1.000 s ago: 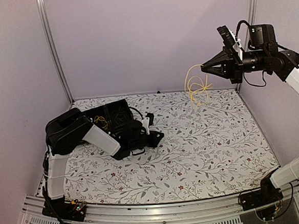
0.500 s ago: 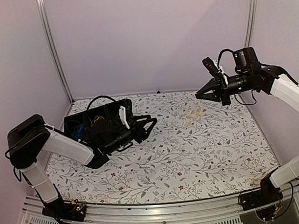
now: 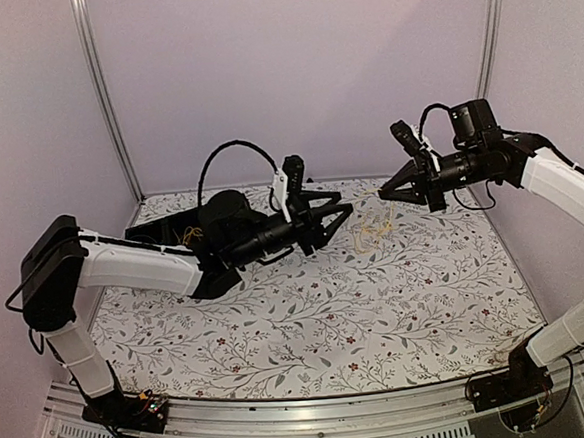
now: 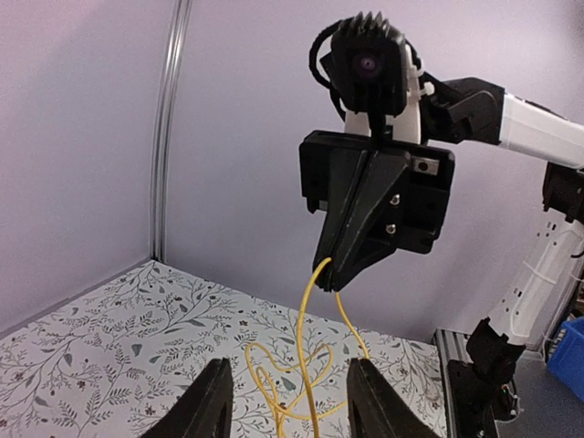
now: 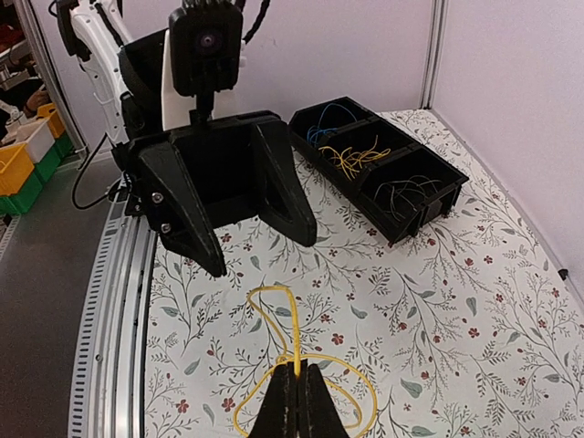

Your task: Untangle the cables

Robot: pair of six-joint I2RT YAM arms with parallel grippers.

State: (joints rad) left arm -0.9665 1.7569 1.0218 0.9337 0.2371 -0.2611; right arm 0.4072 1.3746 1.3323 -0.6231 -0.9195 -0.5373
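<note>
Yellow thin looped cable (image 3: 373,231), pinched tight in right tool (image 3: 387,194); left tool (image 3: 344,215) gapes facing it; loops hang above floral desk (image 3: 379,313).

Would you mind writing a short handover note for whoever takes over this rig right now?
Right gripper: shut on the yellow cable, whose loops hang over the far side of the table.
Left gripper: open, aimed at those loops, holding nothing.
Black bin, far left: blue cable, yellow cable and dark cable in separate compartments.
Done: one yellow cable is out of the bin.
Left: work its loops free and put it down.
</note>
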